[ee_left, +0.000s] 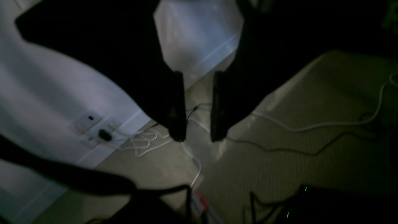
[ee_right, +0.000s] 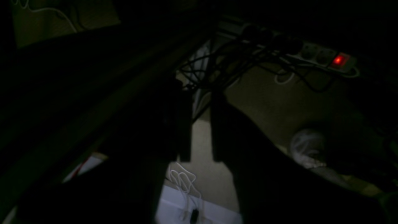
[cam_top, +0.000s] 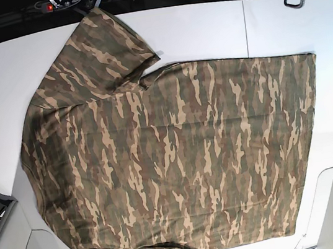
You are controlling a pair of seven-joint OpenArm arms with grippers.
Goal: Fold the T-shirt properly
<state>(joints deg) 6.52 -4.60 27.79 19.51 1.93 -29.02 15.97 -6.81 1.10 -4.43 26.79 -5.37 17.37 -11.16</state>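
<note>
Okay, white table [cam_top: 203, 31] carries the T-shirt [cam_top: 178, 160], spread flat, camouflage print, no readable writing anywhere. Long axis runs left-right in base view, shoulders left, hem right, one sleeve toward the top. Neither arm shows over it. Left gripper [ee_left: 199, 137] jaws apart, empty, above floor cables. Right gripper [ee_right: 200, 158] likewise slightly apart, nothing between.
</note>
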